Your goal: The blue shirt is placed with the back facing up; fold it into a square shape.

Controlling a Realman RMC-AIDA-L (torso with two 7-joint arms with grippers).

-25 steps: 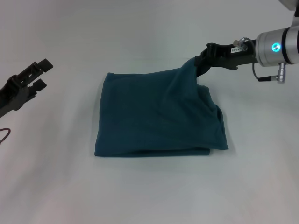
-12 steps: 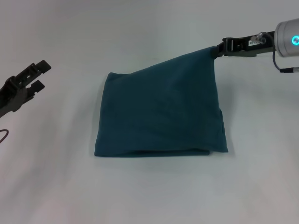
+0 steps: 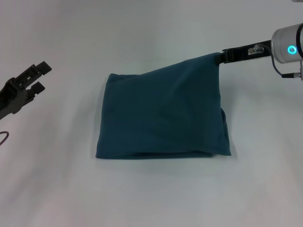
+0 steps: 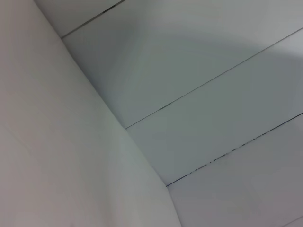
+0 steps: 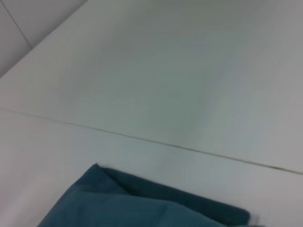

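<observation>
Nearest, the plain dark teal-blue knit shirt lies folded near-square mid white surface; the left gripper waits apart, fingers spread. Farther back, the right gripper pinches the shirt's far right corner, lifted taut (a judgement: lower it squarely, then let go, avoiding drag).
</observation>
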